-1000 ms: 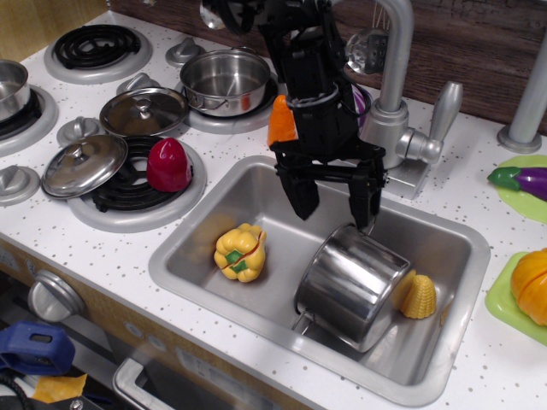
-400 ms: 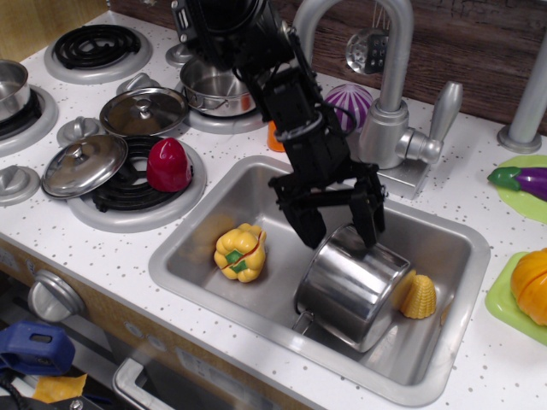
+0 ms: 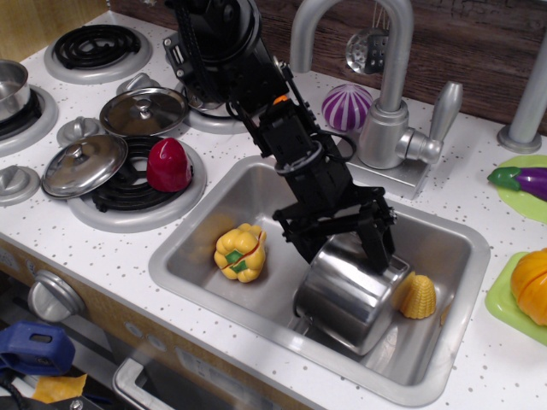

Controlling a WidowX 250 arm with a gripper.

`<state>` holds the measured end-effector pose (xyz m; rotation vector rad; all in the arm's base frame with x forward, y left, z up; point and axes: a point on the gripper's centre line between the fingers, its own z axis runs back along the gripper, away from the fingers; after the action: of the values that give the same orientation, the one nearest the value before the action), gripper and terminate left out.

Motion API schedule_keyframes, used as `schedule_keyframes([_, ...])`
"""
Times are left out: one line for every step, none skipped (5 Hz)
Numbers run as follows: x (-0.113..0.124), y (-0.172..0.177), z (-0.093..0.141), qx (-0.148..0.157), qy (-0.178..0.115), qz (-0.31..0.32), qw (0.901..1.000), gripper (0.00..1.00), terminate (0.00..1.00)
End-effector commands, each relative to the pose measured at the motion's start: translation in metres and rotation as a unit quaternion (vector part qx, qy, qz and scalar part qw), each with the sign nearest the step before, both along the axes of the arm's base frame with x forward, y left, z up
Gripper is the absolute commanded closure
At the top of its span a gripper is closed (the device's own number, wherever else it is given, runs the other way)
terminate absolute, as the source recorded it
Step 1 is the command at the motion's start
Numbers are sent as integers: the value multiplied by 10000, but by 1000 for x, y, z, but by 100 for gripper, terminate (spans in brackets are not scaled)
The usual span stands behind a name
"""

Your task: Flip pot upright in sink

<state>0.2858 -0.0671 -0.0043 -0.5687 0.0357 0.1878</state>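
Observation:
The shiny steel pot (image 3: pixel 346 301) lies tipped over in the right half of the sink (image 3: pixel 248 192). My black gripper (image 3: pixel 344 253) is low in the sink, right over the pot's upper end. Its two fingers (image 3: pixel 306 246) are spread apart, one on each side of the pot's raised end, close to or touching the steel. I cannot tell whether they press on it. The pot's wire handle shows at its lower left.
A yellow pepper (image 3: pixel 240 253) lies in the sink's left half and a yellow corn piece (image 3: pixel 418 296) sits right of the pot. The grey faucet (image 3: pixel 390 94) stands behind the sink. A red toy (image 3: pixel 168 164), lids and a shallow pot are on the stove at left.
The gripper has come down and forward from above the sink to the pot, its fingers now straddling the pot's upper end. The pot has barely shifted.

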Motion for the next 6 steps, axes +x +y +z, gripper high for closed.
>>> schedule_keyframes([0, -6, 7, -46, -265, 36, 9996, 100, 0])
schedule_keyframes([2, -7, 10, 686, -740, -91, 9949, 100, 0])
schedule_keyframes([1, -12, 22, 1436, -979, -47, 9848, 0, 0])
schedule_keyframes([6, -7, 25, 1997, -1290, -219, 9711, 100, 0])
schedule_keyframes([13, 0, 27, 2117, -1349, -362, 9673, 100, 0])
schedule_keyframes([16, 2, 27, 2128, -1364, -419, 9666, 0, 0])
